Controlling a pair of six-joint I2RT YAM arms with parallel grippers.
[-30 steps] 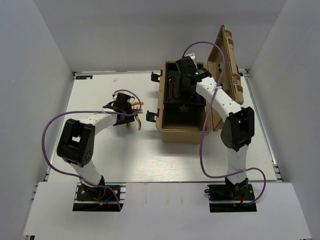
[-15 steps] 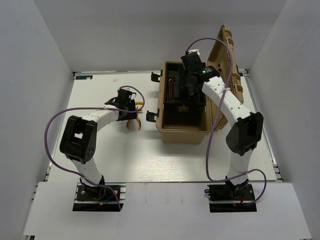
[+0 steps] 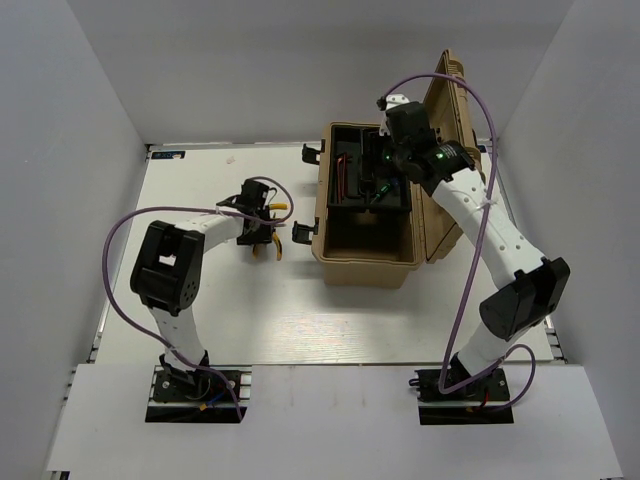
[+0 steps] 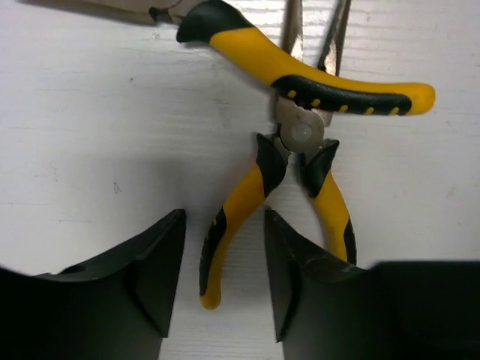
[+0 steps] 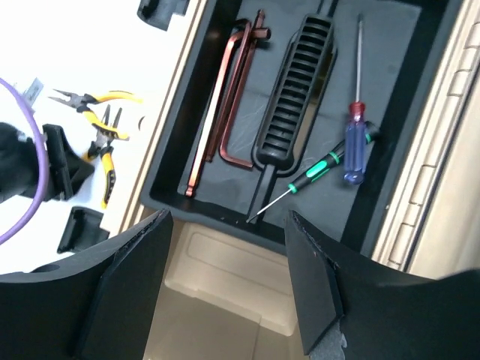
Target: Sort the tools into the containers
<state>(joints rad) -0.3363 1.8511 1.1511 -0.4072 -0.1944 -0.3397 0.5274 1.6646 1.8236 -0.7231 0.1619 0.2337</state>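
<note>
Two yellow-and-black pliers (image 4: 300,135) lie crossed on the white table, left of the toolbox (image 3: 365,268). They also show in the top view (image 3: 276,243). My left gripper (image 4: 221,281) is open and low over them, with one handle (image 4: 225,240) of the nearer pliers between its fingers (image 4: 157,274). In the top view the left gripper (image 3: 266,230) sits right at the pliers. My right gripper (image 5: 225,292) is open and empty above the open toolbox (image 5: 225,315). The black tray (image 5: 390,82) holds brown hex keys (image 5: 225,97), a blue screwdriver (image 5: 354,150) and a green-handled screwdriver (image 5: 319,169).
The toolbox lid (image 3: 455,120) stands upright behind my right arm. Black latches (image 3: 303,233) stick out on the box's left side, close to the pliers. A black ribbed carry handle (image 5: 294,97) runs down the tray's middle. White walls enclose the table.
My right gripper has pulled back up and to the right from the tray. My left gripper has stayed over the pliers.
</note>
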